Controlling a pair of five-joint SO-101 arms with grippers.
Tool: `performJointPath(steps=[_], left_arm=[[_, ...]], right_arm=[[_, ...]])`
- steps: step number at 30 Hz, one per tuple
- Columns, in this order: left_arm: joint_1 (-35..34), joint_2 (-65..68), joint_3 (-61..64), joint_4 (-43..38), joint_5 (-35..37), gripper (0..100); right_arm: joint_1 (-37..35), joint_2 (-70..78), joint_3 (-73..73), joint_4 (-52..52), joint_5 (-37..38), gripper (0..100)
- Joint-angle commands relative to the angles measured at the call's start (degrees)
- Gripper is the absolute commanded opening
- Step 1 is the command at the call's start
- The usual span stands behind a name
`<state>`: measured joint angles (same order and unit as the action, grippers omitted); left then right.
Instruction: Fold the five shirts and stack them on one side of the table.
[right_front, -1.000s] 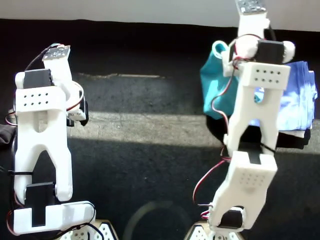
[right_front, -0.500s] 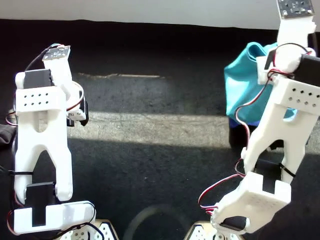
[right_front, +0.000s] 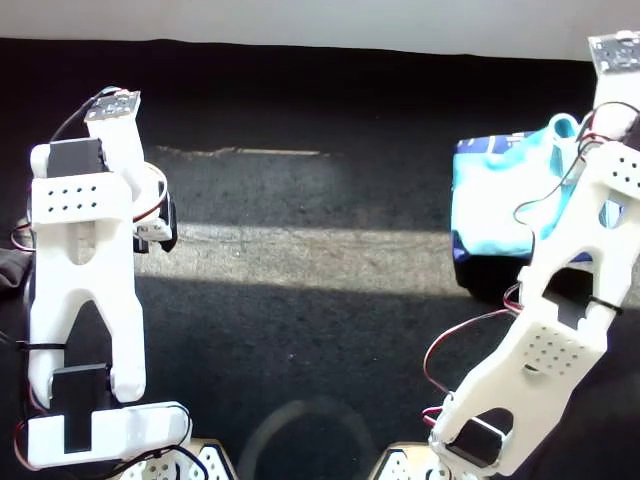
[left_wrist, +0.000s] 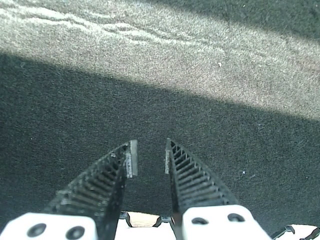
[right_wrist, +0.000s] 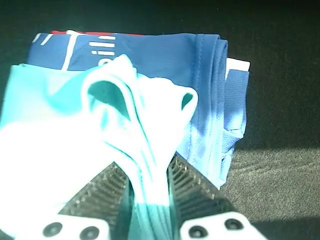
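At the right side of the table, the right gripper clamped the turquoise shirt over the blue shirt, probably to lay it squarely on top. The left gripper hung well apart, jaws slightly parted and empty.

My left arm stands at frame left, my left gripper slightly parted; my right gripper pinches the turquoise shirt.

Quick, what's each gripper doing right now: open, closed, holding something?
Left gripper: open, holding nothing.
Right gripper: shut on the folded turquoise fabric shirt.
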<state>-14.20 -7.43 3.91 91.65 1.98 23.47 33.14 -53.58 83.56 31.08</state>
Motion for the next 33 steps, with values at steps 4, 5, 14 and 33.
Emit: performJointPath(steps=[4, 5, 14, 33], left_arm=[[-0.5, -2.1, -0.4, -0.6, 0.1, 11], [-0.5, -2.1, -0.4, -0.6, 0.1, 11], [-0.3, -2.1, -0.4, -0.5, 0.1, 11], [-9.6, -6.8, -4.8, -0.5, 0.0, 11]], right_arm=[[2.9, 1.0, -0.7, -7.3, 0.8, 0.8], [3.0, 1.1, -0.6, -8.2, 0.8, 0.9], [3.5, 1.0, -0.6, -10.0, 0.4, 31.9], [-0.8, 1.2, -11.7, -0.8, -8.4, 15.8]])
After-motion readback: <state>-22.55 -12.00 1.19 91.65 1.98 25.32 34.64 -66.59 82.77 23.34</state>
